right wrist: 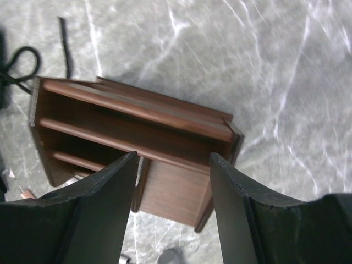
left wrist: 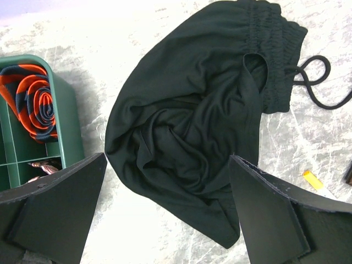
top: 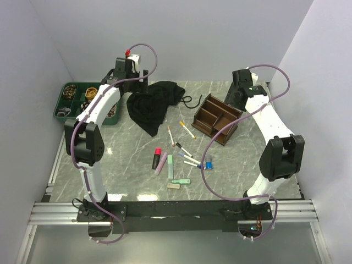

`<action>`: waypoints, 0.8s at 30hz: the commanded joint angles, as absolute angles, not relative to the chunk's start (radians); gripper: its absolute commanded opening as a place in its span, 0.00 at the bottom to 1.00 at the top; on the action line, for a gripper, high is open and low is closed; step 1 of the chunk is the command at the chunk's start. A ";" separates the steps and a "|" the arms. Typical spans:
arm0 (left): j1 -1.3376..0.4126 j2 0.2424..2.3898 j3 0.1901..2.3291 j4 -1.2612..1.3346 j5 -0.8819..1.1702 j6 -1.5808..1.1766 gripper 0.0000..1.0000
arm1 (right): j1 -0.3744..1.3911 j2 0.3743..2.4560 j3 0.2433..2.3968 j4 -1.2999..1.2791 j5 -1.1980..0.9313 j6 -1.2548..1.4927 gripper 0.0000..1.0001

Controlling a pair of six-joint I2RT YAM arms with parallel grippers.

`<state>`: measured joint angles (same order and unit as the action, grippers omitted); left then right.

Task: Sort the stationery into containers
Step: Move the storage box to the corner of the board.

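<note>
The grey-veined marble tabletop carries everything. The loose stationery lies in its middle, nearer the front edge than the back: a red-capped marker, a pink highlighter and a pale green highlighter side by side, a shorter green highlighter with a small grey eraser just beside it closest to the front edge, a blue-capped piece on the right of the group, and several thin white pens fanned towards the back.

The dark green compartmented plastic tray sits in the far left corner, close to the left edge. The dark brown wooden organiser with dividers stands right of centre, turned at an angle. Between them sprawls a crumpled black cloth, its left edge just beside the tray's wall in the left wrist view. Bare stone runs left of the stationery and behind the organiser.

The left gripper hangs above the cloth, jaws spread wide with nothing between them. The right gripper hangs over the organiser's far end, jaws parted and likewise holding nothing
</note>
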<state>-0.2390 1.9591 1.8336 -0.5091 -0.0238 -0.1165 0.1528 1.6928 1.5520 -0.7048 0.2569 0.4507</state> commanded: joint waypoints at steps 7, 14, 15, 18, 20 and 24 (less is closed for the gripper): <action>-0.232 1.931 1.801 -0.525 -0.020 -0.113 0.99 | 0.137 1.609 1.476 -0.859 0.270 0.566 0.62; -0.226 1.976 1.822 -0.532 -0.017 -0.114 0.99 | 0.137 1.629 1.424 -0.861 0.258 0.601 0.62; -0.225 1.979 1.821 -0.529 -0.018 -0.114 0.99 | 0.135 1.644 1.422 -0.861 0.261 0.606 0.62; -0.224 1.988 1.828 -0.534 -0.025 -0.120 1.00 | 0.132 1.675 1.437 -0.854 0.256 0.607 0.60; -0.222 1.988 1.829 -0.534 -0.021 -0.130 0.99 | 0.130 1.686 1.445 -0.838 0.255 0.606 0.57; -0.224 1.990 1.822 -0.537 -0.025 -0.144 0.99 | 0.115 1.727 1.448 -0.833 0.256 0.606 0.56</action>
<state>-0.2249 1.9919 1.8000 -0.5400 -0.0235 -0.1215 0.1360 1.6981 1.4197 -0.8520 0.2455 0.5869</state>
